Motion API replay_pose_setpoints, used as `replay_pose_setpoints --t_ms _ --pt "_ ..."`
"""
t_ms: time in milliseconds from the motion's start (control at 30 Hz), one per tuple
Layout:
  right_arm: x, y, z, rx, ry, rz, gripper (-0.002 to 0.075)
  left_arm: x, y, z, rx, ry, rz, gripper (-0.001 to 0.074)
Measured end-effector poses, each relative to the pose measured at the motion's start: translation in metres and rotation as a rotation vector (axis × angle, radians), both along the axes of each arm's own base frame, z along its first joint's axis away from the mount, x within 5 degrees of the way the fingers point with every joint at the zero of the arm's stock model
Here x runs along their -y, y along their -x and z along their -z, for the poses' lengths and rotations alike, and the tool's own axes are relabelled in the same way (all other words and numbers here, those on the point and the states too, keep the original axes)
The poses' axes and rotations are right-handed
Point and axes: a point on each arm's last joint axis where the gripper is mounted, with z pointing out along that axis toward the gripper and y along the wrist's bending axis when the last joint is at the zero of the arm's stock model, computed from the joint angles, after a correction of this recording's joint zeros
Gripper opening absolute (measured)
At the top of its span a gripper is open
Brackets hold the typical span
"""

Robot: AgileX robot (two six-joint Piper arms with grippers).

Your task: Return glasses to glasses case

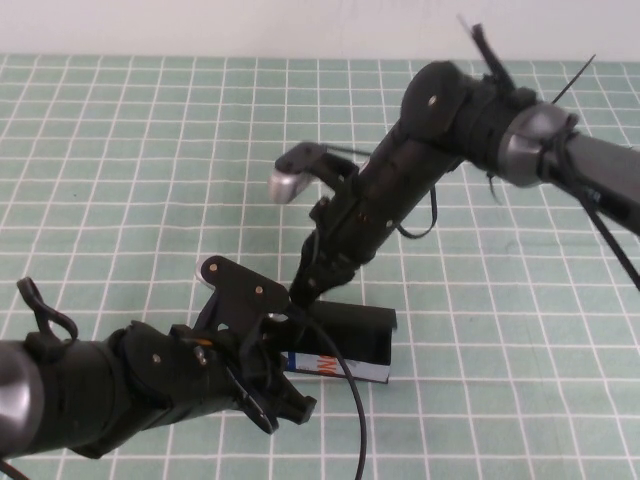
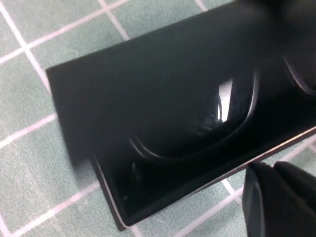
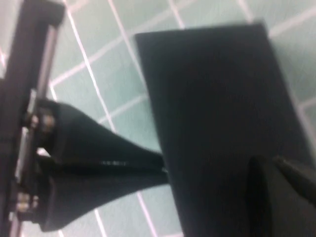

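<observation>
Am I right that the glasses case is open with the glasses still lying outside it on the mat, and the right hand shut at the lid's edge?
Not quite. The glasses already lie inside the open glasses case, as the left wrist view shows. The rest holds: the right hand is shut at the lid's edge. The left hand is beside the case.

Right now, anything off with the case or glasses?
Nothing stands out. The glasses lie inside the open glasses case, frame intact. The right gripper is shut, fingers pressed together at the case's edge. The left gripper hovers at the case's front.
</observation>
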Motion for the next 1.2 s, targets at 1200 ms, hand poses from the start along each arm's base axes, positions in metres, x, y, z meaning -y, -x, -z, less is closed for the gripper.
replay_pose_setpoints --t_ms 1200 --pt "0.125 0.022 -0.207 0.601 -0.089 0.602 -0.0011 -0.060 0.070 -0.180 0.591 0.370 0.134 -0.0002"
